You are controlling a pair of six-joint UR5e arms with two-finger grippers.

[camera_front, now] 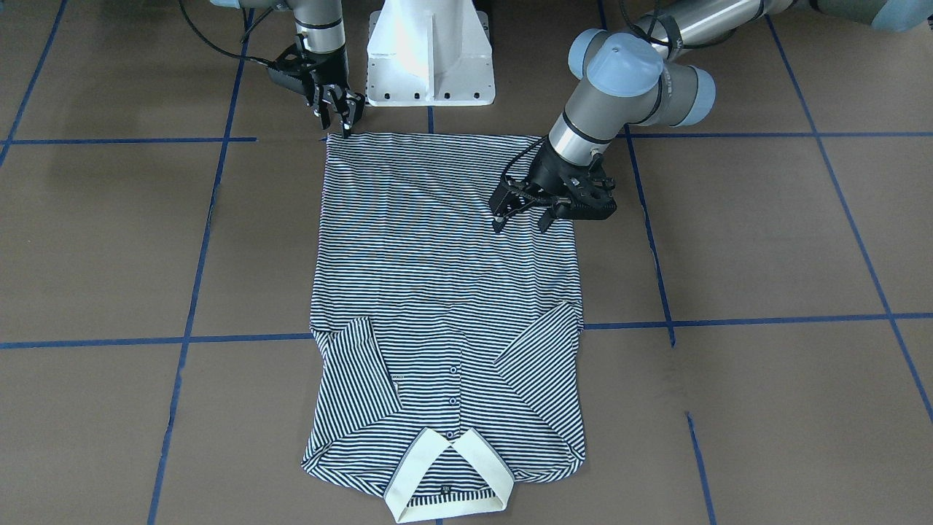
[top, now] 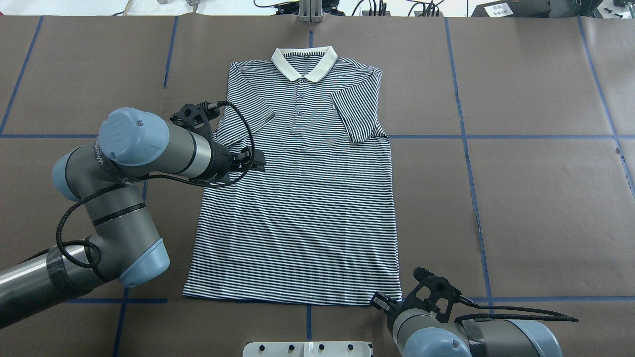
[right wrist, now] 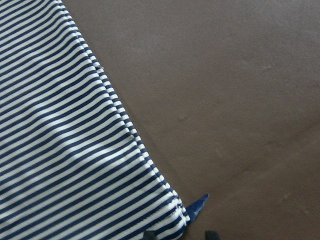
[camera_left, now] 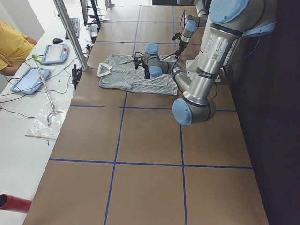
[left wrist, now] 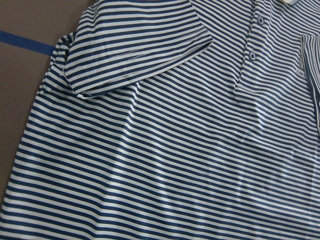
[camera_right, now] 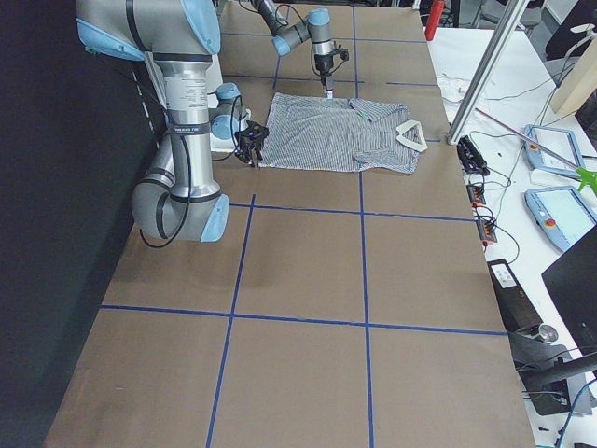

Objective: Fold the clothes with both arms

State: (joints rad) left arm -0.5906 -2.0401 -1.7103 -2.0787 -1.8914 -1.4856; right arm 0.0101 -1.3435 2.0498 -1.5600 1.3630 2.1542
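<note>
You see the polo shirt (camera_front: 444, 292) flat on the tabletop (camera_front: 765, 240). Your left gripper (camera_front: 520, 221) hovers above it, fingers spread apart; the right gripper (camera_front: 339, 120) is at the hem corner, seemingly apart too

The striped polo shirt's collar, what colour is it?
Plain cream collar, clearest in the exterior front-facing view.

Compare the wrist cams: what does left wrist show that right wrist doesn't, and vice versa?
Left wrist only: the folded-in sleeve, the placket buttons and the chest logo at the frame's right edge; no fingers in view.
Right wrist only: a hem corner and the tips of the right gripper's fingers at the bottom edge, spread apart just below that corner.
Both: the striped polo shirt, the brown table and a bit of blue tape.
</note>
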